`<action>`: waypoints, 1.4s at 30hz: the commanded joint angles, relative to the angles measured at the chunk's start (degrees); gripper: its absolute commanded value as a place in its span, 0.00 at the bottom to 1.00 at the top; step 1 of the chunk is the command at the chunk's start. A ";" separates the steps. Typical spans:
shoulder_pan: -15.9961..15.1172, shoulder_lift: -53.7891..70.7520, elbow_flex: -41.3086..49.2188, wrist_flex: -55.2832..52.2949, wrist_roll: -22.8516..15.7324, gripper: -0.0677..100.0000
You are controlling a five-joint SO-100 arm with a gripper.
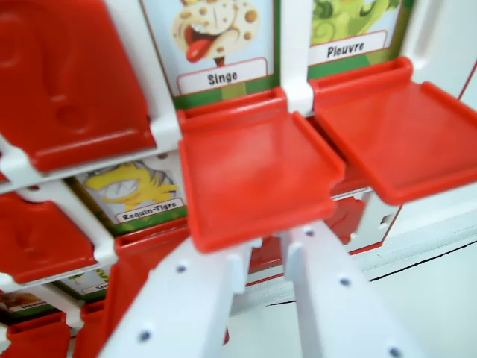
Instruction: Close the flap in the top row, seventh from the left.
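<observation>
Game board point(417, 33): white frame, red flaps, fills most of the wrist view. Two flaps stick out flat near centre: one point(257, 175) under the "Singe" card point(218, 45), one point(406, 138) under the "Pieuvre" card point(350, 30) toward the wrist view's right. A third card point(134, 194), "Requin-Tigre", sits lower left. White gripper point(267, 257) at bottom centre, two fingers slightly parted, tips just under the Singe flap's front edge, holding nothing.

Requin-Tigre card point(133, 195), Pieuvre card point(350, 30), closed red flap point(71, 82)
</observation>
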 commanded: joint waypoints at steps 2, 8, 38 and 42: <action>-0.88 1.14 -8.44 -1.67 0.18 0.00; -1.67 -0.09 -12.22 -2.37 0.09 0.00; -4.83 4.92 -15.91 -9.23 -2.29 0.00; -4.92 10.20 -12.74 -6.86 -0.44 0.00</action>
